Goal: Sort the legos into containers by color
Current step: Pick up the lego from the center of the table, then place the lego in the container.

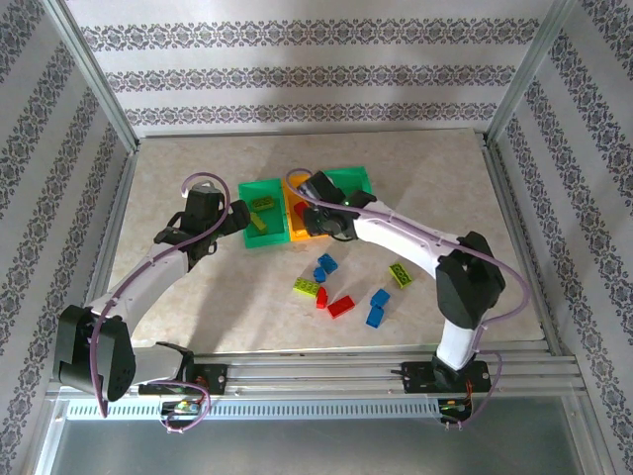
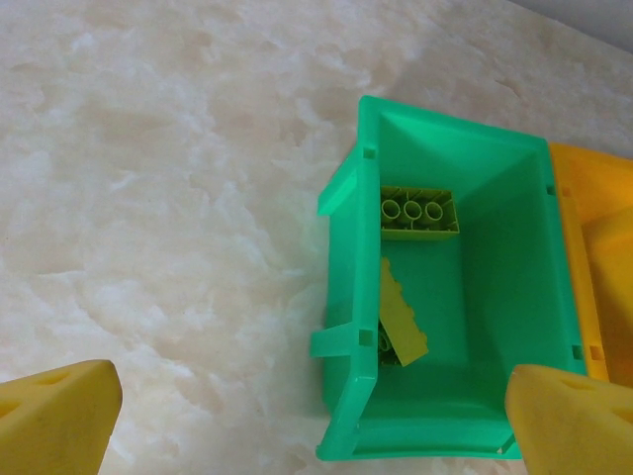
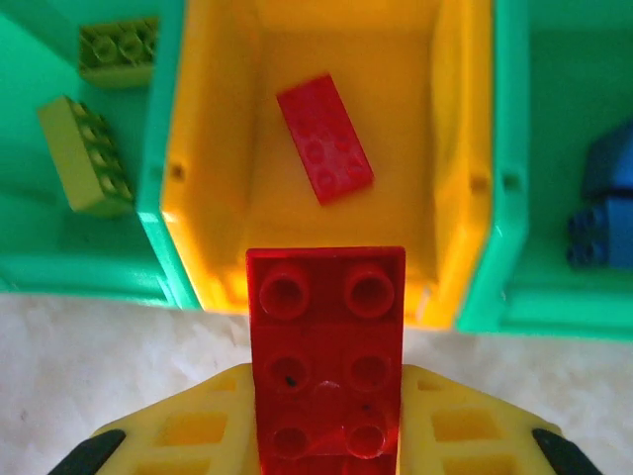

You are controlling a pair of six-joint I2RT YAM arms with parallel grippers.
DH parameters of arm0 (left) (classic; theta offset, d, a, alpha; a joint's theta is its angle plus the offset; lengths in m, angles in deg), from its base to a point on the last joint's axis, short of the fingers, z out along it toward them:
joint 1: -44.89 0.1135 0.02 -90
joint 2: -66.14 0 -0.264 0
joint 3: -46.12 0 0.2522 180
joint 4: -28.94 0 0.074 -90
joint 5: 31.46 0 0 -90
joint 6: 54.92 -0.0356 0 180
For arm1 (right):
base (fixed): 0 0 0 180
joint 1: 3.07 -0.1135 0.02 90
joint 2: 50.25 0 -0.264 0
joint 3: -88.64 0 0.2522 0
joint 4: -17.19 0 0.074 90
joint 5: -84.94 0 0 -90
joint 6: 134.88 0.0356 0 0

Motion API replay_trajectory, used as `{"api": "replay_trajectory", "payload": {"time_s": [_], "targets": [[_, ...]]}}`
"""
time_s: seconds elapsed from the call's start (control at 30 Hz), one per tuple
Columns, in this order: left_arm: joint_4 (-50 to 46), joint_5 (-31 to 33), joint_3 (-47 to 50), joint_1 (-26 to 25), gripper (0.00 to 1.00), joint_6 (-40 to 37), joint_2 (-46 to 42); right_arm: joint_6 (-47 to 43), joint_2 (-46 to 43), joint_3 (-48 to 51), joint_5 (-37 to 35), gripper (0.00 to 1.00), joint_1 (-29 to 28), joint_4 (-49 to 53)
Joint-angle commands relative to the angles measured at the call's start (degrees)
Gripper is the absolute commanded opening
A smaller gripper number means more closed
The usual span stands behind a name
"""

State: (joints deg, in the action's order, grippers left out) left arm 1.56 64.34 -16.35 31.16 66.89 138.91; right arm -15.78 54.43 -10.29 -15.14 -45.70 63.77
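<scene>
Fingers [image 3: 188, 430] of the right gripper [image 3: 326, 435] pinch a red studded plastic brick [image 3: 326, 336], its long axis pointing to 12 o'clock. The open orange plastic bin [image 3: 450, 148] lies at 12 o'clock, directly ahead. The left gripper [image 2: 316, 421] hangs spread above the green plastic bin [image 2: 341, 198].

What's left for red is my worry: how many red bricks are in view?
4. One red brick lies in the orange bin; the right gripper holds a second; two more lie on the table. The arms may hide others.
</scene>
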Motion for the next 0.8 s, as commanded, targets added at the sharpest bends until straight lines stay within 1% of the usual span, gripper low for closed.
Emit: {"api": "replay_trajectory", "payload": {"time_s": [0.0, 0.23, 0.47, 0.67, 0.77], "targets": [[1.7, 0.2, 0.9, 0.9, 1.00, 0.3, -1.8, -3.6, 5.0, -5.2, -2.3, 0.23, -0.5, 1.2], [1.7, 0.1, 1.3, 0.9, 1.00, 0.3, -2.0, -6.2, 13.4, -14.3, -5.4, 0.24, -0.1, 3.0], [1.8, 0.1, 1.4, 1.0, 1.00, 0.2, -1.8, -5.7, 17.6, -17.6, -5.3, 0.24, 1.6, 3.5], [1.9, -0.3, 1.3, 0.9, 1.00, 0.3, -1.4, -5.6, 20.0, -19.6, -5.9, 0.27, 2.9, 3.3], [1.7, -0.2, 1.3, 0.9, 1.00, 0.2, -1.6, -5.6, 20.8, -20.8, -5.9, 0.35, 3.6, 3.4]]}}
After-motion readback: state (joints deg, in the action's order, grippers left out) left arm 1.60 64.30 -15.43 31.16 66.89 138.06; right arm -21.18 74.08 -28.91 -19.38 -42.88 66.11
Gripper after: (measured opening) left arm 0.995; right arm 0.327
